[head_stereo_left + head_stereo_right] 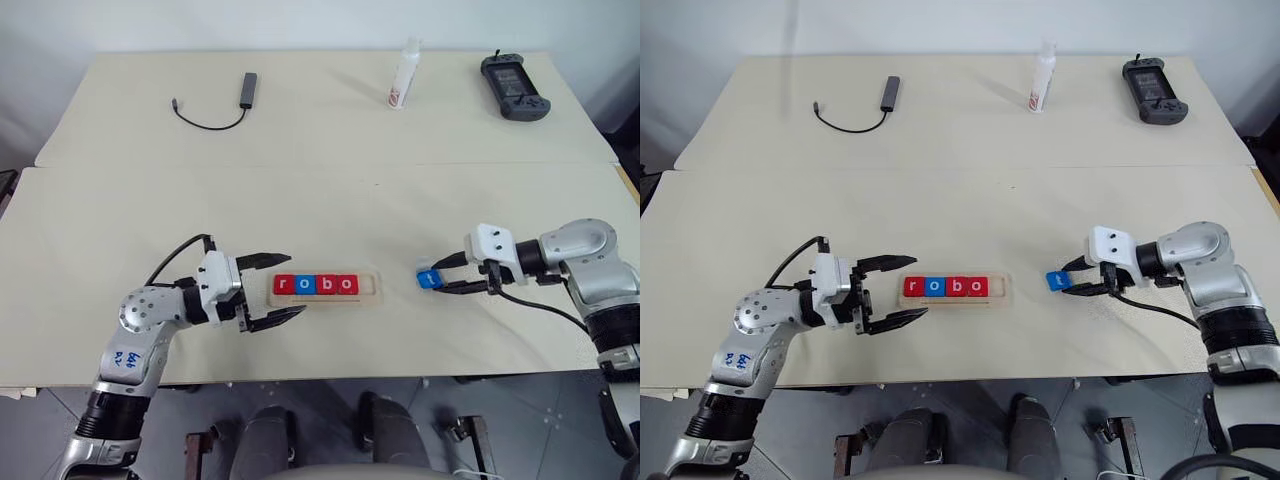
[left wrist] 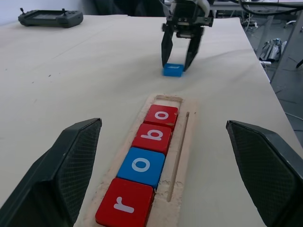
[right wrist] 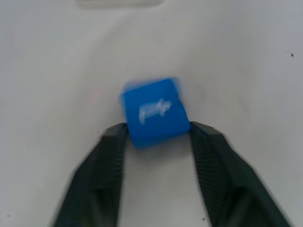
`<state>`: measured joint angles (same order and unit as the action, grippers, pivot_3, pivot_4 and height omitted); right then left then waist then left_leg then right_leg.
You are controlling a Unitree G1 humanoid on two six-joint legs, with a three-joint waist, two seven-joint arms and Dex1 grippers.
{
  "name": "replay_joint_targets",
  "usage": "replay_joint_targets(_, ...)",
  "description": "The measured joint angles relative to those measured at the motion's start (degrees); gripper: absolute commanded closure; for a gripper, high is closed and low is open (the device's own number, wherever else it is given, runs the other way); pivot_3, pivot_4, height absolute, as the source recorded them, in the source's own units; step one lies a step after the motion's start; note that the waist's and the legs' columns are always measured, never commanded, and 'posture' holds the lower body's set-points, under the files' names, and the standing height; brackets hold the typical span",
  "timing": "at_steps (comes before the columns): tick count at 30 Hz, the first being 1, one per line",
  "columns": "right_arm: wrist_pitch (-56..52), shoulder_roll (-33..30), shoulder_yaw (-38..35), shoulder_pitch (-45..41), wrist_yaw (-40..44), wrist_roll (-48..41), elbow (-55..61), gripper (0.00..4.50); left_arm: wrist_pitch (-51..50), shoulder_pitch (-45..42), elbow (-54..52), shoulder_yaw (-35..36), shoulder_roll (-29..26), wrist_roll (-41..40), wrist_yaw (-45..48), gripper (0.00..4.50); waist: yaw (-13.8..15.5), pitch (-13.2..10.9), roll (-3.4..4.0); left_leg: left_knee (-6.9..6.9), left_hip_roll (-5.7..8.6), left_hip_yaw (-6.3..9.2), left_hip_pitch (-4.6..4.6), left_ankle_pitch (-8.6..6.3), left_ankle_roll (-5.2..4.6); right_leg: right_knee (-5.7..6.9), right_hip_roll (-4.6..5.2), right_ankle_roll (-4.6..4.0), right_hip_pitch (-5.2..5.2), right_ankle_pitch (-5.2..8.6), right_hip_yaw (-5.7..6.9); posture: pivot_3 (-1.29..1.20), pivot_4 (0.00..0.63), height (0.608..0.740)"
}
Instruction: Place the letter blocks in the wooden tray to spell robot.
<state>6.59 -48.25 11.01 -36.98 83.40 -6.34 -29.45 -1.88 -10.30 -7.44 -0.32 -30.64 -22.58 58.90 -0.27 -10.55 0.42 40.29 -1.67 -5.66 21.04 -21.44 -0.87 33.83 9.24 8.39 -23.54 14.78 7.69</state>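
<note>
A: Where are the letter blocks sitting?

B: We are seeing four of them lying in the wooden tray [image 1: 372, 293] near the front middle of the tabletop [image 1: 320, 140]: the red r [image 1: 284, 285], the blue o [image 1: 306, 285], the red b [image 1: 327, 285] and the red o [image 1: 347, 285], packed side by side from the tray's left end. The slot at the tray's right end is standing empty. The blue t block [image 1: 429, 277] is held above the tabletop, apart from the tray on its right.

A: What are the claws doing?

B: We are reading the right claw [image 3: 157, 137] as pinching the blue t block: one finger is pressing on each side of it. The left claw [image 1: 290, 285] is hanging spread wide just left of the tray, holding nothing.

A: What else are we logging?

B: Along the far edge, a cable with an adapter [image 1: 246, 91] is lying at the left, a white bottle [image 1: 404, 76] is standing at the middle, and a dark handheld controller [image 1: 514, 87] is resting at the right.
</note>
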Motion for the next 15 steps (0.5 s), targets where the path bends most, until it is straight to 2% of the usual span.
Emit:
replay_joint_targets(6, -4.38, 0.85, -0.11, -0.28, -0.1, -0.95, 4.85, 3.03, 0.0, 0.79, -0.85, 0.17, -0.35, -0.22, 0.0, 0.0, 0.04, -0.02, 0.04, 0.0, -0.01, 0.02, 0.03, 0.0, 0.0, 0.02, 0.0, 0.0, -0.03, 0.0, 0.0, 0.0, 0.15, 0.74)
replay_joint_targets(11, -20.47, 2.23, 0.22, -0.26, -1.36, -4.47, 19.53, 3.03, 0.0, 2.0, -0.95, 0.17, -0.15, -0.27, -0.19, 0.0, 0.13, -0.02, 0.04, 0.01, -0.01, 0.07, 0.04, 0.0, 0.01, 0.03, 0.0, 0.0, -0.03, 0.0, 0.02, 0.0, 0.15, 0.74)
replay_joint_targets(15, -26.37, 4.05, 3.08, -0.01, -2.99, -4.35, 25.39, 3.03, 0.0, 2.44, -1.7, -0.27, 0.67, -0.26, -1.18, 0.0, 0.39, -0.02, 0.04, 0.04, 0.04, 0.1, 0.09, 0.0, 0.0, 0.02, 0.03, 0.0, -0.03, 0.0, 0.03, 0.0, 0.15, 0.74)
